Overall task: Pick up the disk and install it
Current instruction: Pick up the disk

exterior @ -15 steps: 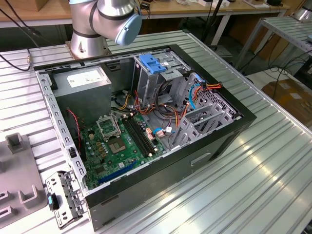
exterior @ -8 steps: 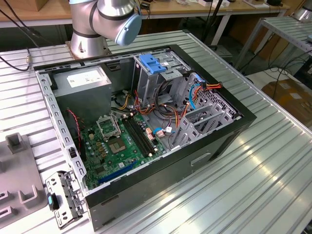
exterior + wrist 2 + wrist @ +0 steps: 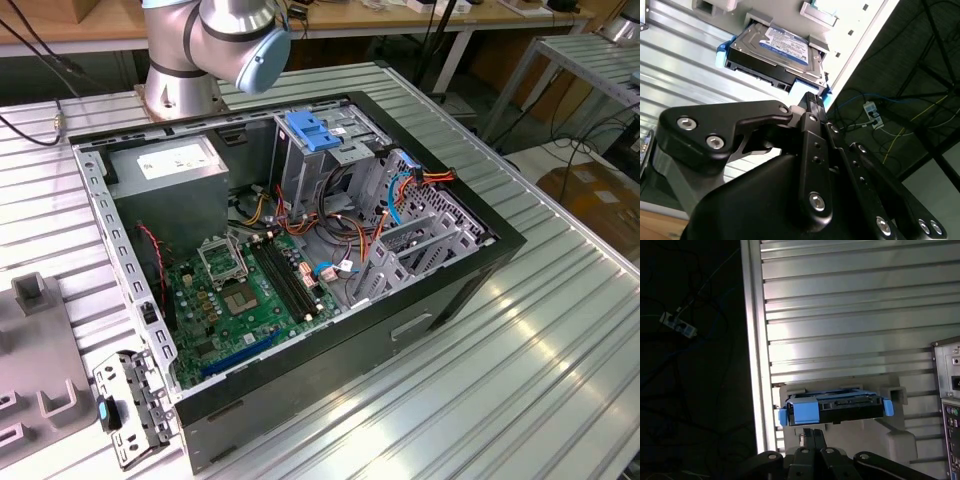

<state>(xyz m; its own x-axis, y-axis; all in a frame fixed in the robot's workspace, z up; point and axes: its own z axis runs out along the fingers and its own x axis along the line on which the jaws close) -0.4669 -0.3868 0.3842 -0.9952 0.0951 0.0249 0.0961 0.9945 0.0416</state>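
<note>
Gripper [image 3: 812, 431] [image 3: 812, 98]: fingers pressed together, nothing between them. In both wrist views the tips are just short of the disk's blue rail; I cannot tell whether they touch.

Disk [image 3: 840, 407] [image 3: 775, 50]: stands upright, label sideways, seated in a grey holder [image 3: 890, 437] close to the table [image 3: 840, 315] edge, between that edge and the case's back panel.

Exterior view: arm [image 3: 235, 35] at the table's far edge; case [image 3: 440, 300] lies open beside it.
</note>
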